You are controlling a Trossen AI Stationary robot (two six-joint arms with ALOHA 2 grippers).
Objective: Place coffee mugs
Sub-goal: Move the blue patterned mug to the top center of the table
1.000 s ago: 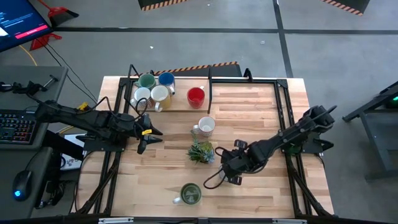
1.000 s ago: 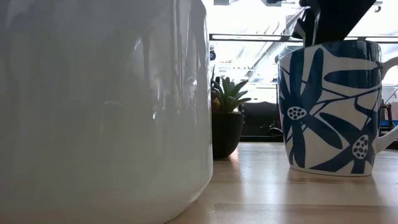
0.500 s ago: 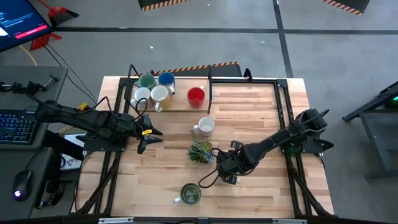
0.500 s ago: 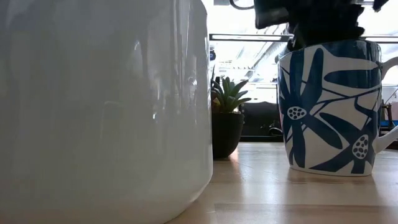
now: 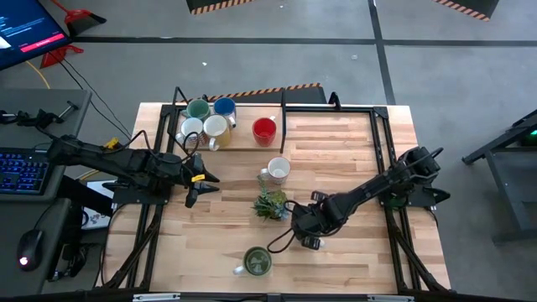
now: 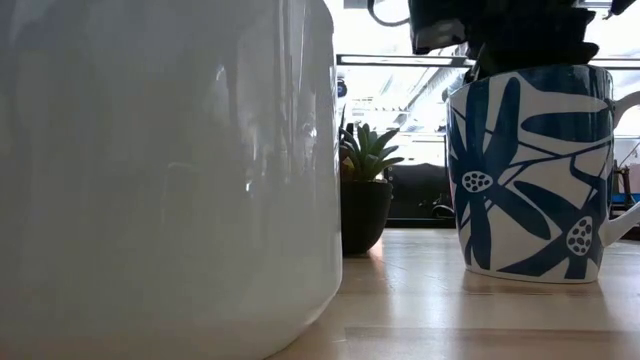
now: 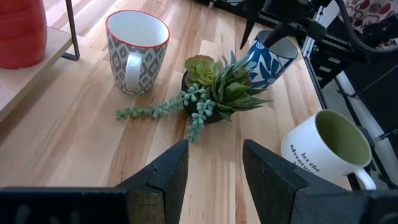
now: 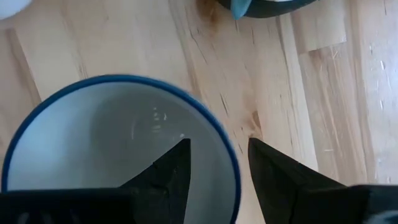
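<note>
Blue-rimmed mug under right pincer

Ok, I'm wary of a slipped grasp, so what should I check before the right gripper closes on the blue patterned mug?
1. Blue patterned mug upright, base flat on the table: ok.
2. Mug rim lies between the open fingers of the right gripper: ok.
3. Fingers low enough on the mug wall: cannot tell.
4. Plant apart from the mug: ok.
5. Left gripper open, off to the left side, away from the mug: ok.
</note>
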